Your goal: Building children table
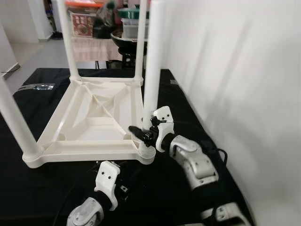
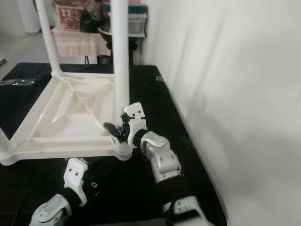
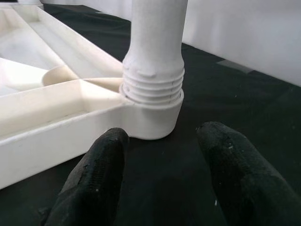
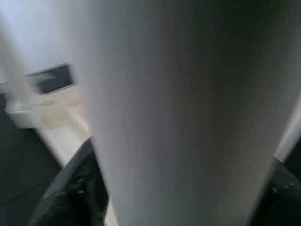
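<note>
An upturned white tabletop (image 1: 89,120) lies on a black cloth (image 1: 33,188), its legs pointing up. The right gripper (image 1: 143,134) is clamped around the lower end of the near-right leg (image 1: 151,70), one black finger (image 4: 77,188) on each side of the tube, just above the threaded socket (image 3: 153,101). At seven o'clock from that corner, the left gripper (image 3: 164,169) hovers just short of the socket, fingers spread and holding nothing.
</note>
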Robot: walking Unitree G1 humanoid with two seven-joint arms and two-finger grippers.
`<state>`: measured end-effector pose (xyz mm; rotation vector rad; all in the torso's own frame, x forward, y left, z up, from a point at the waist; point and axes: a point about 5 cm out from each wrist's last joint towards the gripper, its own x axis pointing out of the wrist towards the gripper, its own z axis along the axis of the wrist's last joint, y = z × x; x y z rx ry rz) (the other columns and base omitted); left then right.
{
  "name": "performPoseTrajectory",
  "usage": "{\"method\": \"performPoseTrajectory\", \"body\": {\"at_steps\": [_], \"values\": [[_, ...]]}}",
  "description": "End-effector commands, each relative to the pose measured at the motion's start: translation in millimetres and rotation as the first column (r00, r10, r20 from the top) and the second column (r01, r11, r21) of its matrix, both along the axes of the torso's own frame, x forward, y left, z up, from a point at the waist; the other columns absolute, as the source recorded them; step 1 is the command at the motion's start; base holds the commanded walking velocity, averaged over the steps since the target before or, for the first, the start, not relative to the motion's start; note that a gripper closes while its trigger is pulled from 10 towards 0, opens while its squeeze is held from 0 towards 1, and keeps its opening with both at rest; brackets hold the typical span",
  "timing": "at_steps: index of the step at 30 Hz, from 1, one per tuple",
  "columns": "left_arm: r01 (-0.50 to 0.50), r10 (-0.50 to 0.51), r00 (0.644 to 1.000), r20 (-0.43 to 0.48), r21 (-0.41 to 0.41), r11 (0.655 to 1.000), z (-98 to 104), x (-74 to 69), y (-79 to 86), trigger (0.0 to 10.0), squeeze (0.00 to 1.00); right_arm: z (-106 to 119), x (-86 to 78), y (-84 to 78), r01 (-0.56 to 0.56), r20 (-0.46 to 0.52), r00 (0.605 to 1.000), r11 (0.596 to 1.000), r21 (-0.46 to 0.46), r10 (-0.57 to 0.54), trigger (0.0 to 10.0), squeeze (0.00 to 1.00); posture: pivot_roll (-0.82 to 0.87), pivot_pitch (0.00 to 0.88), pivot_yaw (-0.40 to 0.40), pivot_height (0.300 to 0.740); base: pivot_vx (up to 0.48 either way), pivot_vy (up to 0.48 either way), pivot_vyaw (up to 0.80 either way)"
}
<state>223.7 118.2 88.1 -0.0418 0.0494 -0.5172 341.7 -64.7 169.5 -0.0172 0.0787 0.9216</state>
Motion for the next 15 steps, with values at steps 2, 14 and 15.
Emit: {"method": "performPoseTrajectory", "body": {"at_steps": [2,14,15], "values": [[0.032,-0.032,0.999,-0.018,-0.027,0.999,-4,1.6,-3.1,10.0,0.00,18,2.6,-1.6,-0.272,0.066,0.960,0.962,-0.001,0.272,10.0,0.00,0.04,0.000,-0.090,0.740,0.000,0.000,0.00],[0.137,-0.136,0.990,0.035,-0.017,0.990,-2,-4.6,-12.8,10.0,0.00,24,19.2,-15.5,-0.476,-0.039,0.879,0.878,-0.041,0.475,7.5,0.00,0.09,0.000,-0.121,0.740,0.000,0.000,0.00],[0.123,-0.124,0.990,0.062,0.010,0.992,0,-5.6,-12.3,10.0,0.00,20,19.3,-14.5,-0.492,-0.060,0.870,0.869,-0.046,0.490,0.0,0.00,0.10,0.000,-0.123,0.740,0.000,0.000,0.00]]}}
